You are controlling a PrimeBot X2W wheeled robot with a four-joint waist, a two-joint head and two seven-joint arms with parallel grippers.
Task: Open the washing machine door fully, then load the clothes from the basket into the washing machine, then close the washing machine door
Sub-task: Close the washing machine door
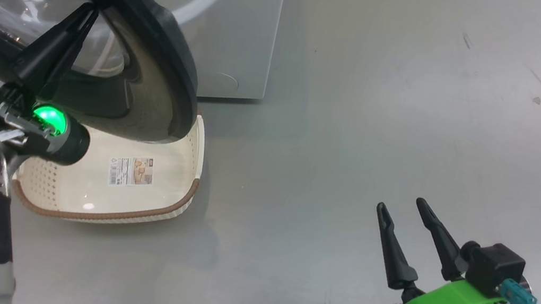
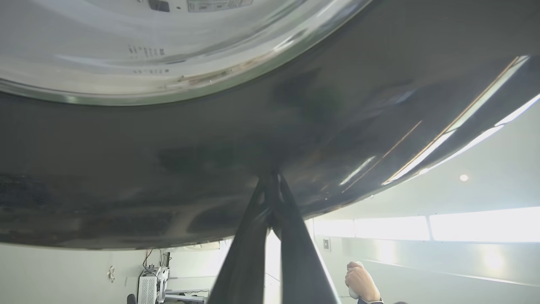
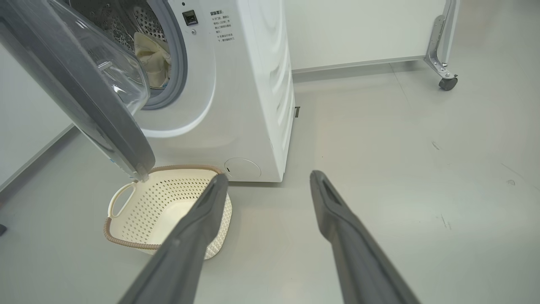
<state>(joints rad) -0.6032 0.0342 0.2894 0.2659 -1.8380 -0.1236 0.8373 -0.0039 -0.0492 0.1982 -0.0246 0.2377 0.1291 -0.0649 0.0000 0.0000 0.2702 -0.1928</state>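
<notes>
Left gripper (image 1: 90, 11): the two dark fingers meet at the tips, with a narrow gap between them further down. In the left wrist view the left gripper (image 2: 272, 179) ends at the glossy black rim of the washing machine door (image 2: 168, 169). The tips appear to touch the rim, though its dark reflections make the exact contact hard to judge. Nothing is clamped between the fingers. The clear glass bowl of the door lies just beyond the tips, further along the pointing direction. A person's hand (image 2: 360, 280) shows low and to the right of the fingers in that view, far behind the door.

The washing machine door (image 1: 159, 33) stands swung out from the washing machine (image 1: 234, 34), partly open. Its lower edge hangs over the basket (image 1: 132, 217), which sits on the floor (image 1: 389, 111) below the left gripper. A label sticker (image 1: 131, 171) shows on the basket's bottom.

Right gripper (image 1: 400, 203): fingers spread wide apart, holding and touching nothing, over bare floor and well apart from the door. In its own wrist view the right gripper (image 3: 268, 177) points toward the washing machine (image 3: 253, 105). The basket (image 3: 168, 198) lies just beyond its left fingertip, and the door (image 3: 84, 97) is further ahead to the left. The clothes (image 3: 154, 55) lie inside the drum, behind the grey gasket.
</notes>
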